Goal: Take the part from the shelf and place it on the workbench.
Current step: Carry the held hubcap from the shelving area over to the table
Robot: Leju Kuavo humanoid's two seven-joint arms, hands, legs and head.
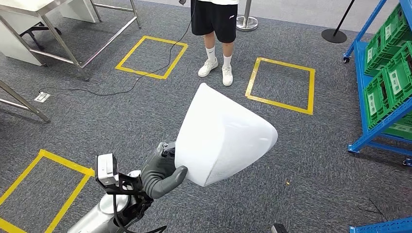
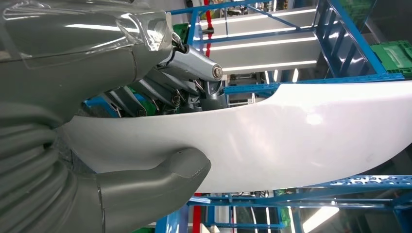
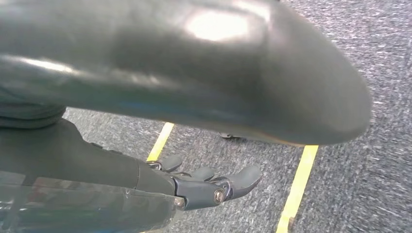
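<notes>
Left robot hand (image 1: 163,170) holds white part (image 1: 221,136); green-crate labels seem unreadable.

One white part (image 1: 224,138) sits at the centre of the head view, held by one hand, the left hand (image 1: 163,170), at lower centre. One more hand, the right hand (image 3: 204,182), hangs over the carpet in the right wrist view, fingers loosely apart. Three yellow tape squares mark the floor: one (image 1: 151,57) upper centre-left, one (image 1: 280,85) upper centre-right, one (image 1: 43,189) lower left. One person (image 1: 216,34) stands at the top centre. One blue shelf rack (image 1: 362,87) lines the right edge, carrying at least four green crates (image 1: 391,77). One worktop frame (image 1: 63,29) occupies the upper left.
</notes>
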